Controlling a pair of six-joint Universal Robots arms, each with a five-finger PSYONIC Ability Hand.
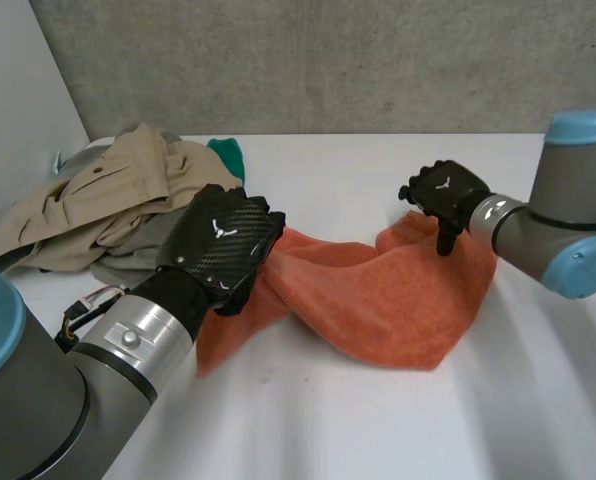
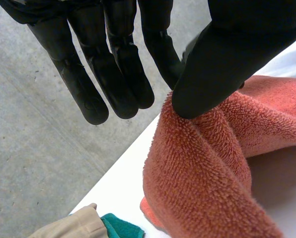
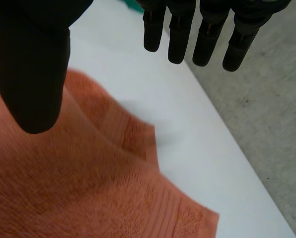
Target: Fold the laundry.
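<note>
Head view first: your orange terry towel [image 1: 378,300] lies bunched across the middle of the white desk [image 1: 378,430]. Your left hand [image 1: 223,245] is on its 9 o'clock end. In the left wrist view the thumb and the nearest finger pinch a raised ridge of the cloth, with the other fingers straight. Your right hand [image 1: 446,192] sits over the towel's 2 o'clock corner, fingers straight and spread off the thumb, holding nothing. A heap with a beige garment [image 1: 108,195] and a green cloth [image 1: 228,155] is at the desk's 10 o'clock.
</note>
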